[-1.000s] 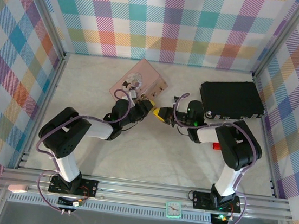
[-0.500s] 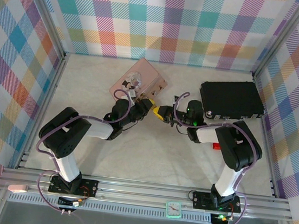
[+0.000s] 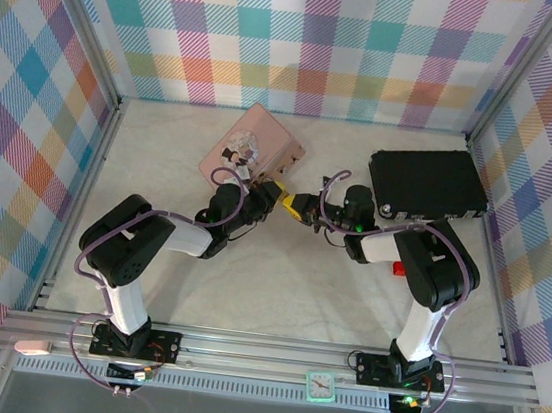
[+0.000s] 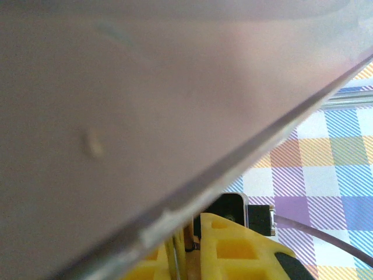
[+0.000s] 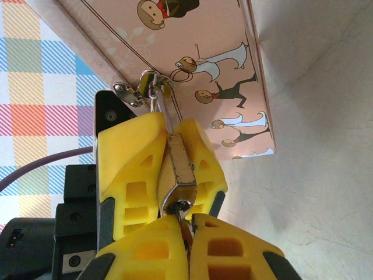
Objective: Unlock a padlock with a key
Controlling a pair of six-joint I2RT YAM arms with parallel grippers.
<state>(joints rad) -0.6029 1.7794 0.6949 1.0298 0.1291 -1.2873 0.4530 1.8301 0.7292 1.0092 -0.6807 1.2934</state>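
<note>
And here's the clinch: the left gripper has its yellow fingers clamped on the flat sides of the padlock, which hangs by its thin shackle from the hasp on the pink tin, at the tin's near right corner, out toward the far edge of the table, a little left of centre. The right gripper meets it nose to nose, fingers squeezed tight together at the keyhole end. A glint of silver there looks like the key, though most of it is hidden between the pads. The padlock looks small, hard and light: solid metal, nothing fragile, but smooth-sided and likely to swivel on that loose shackle. The sensible hold is the one shown, across the broad faces of the body and well clear of the keyhole, so the lock cannot spin when the key turns. The key is thin and slick, so it probably wants a firm pinch on its head and a gentle, straight twist.
</note>
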